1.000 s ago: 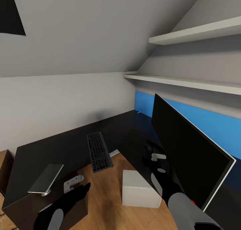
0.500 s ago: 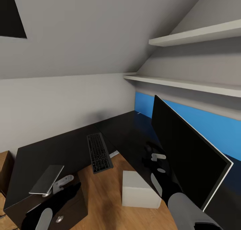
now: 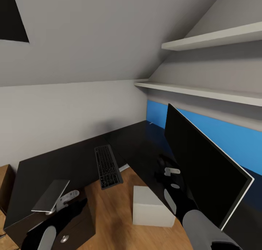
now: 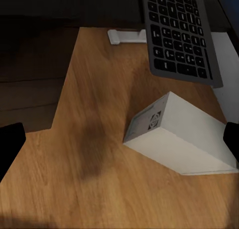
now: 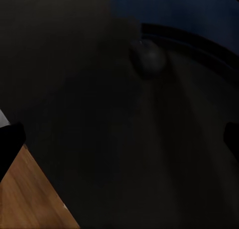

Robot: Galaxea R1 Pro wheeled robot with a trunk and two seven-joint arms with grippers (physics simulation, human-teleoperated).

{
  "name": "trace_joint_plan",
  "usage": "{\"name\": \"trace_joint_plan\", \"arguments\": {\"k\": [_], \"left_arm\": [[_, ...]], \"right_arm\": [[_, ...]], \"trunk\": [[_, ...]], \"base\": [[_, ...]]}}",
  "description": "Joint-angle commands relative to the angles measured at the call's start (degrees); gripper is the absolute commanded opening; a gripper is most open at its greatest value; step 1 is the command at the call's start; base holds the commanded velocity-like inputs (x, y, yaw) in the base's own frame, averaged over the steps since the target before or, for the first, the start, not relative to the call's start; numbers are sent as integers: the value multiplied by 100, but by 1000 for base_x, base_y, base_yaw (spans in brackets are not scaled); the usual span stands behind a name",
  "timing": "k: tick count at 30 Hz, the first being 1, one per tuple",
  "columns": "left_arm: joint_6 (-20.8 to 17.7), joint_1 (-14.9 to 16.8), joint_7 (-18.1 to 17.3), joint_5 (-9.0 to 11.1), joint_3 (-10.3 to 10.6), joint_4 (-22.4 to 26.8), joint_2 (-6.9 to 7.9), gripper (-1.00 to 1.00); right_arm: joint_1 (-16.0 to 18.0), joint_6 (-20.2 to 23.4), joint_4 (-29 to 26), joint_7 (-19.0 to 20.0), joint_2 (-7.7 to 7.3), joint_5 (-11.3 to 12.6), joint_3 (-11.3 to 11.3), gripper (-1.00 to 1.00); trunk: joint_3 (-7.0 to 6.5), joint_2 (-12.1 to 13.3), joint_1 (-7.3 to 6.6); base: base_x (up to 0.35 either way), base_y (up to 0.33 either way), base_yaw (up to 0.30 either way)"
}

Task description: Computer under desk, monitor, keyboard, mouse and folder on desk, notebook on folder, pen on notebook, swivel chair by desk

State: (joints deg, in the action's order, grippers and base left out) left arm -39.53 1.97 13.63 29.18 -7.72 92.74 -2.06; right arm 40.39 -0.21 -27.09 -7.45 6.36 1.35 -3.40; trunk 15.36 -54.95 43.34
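Presently, the robot faces the corner of the L-shaped surface (image 3: pixel 65 159); the monitor (image 3: pixel 203 170) stands on its right wing and the keyboard (image 3: pixel 107 165) lies on its left wing, overhanging the inner edge toward the floor (image 3: pixel 109 213); the computer (image 3: pixel 150 206) sits on the floor in the corner, lying on its side in the left wrist view (image 4: pixel 179 139), just beside that edge and not clearly under the top; the mouse (image 5: pixel 148 57) appears as a small dark rounded shape on the black top near the monitor's curved stand, ahead of the right tool (image 5: pixel 119 139); a thin grey slab (image 3: pixel 51 193) rests near the left end, its identity uncertain; the left tool (image 4: pixel 119 144) hovers above the floor with fingers spread and empty; the right tool is likewise spread and empty over the top; judged step: arranging keyboard and mouse beside the monitor; the next move probably calls for lowering the right tool onto the mouse and closing.
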Motion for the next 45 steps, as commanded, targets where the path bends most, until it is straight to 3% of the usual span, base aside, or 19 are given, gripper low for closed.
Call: {"name": "trace_joint_plan", "arguments": {"k": [1,12,32,45], "left_arm": [[-24,5,43,61,-10,7,-1,100],[-22,5,43,61,-36,7,3,100],[-21,5,43,61,-37,7,3,100],[-29,5,43,61,-37,7,3,100]], "right_arm": [[4,-2,-1,-2,5,14,-21,100],[4,-5,2,7,5,14,-21,100],[4,-5,2,7,-3,14,-21,100],[4,-7,2,7,-3,14,-21,100]], "trunk": [[8,-5,1],[8,-5,1],[8,-5,1],[8,-5,1]], "base": [[142,0,0],[42,0,0],[179,105,0],[20,16,0]]}}
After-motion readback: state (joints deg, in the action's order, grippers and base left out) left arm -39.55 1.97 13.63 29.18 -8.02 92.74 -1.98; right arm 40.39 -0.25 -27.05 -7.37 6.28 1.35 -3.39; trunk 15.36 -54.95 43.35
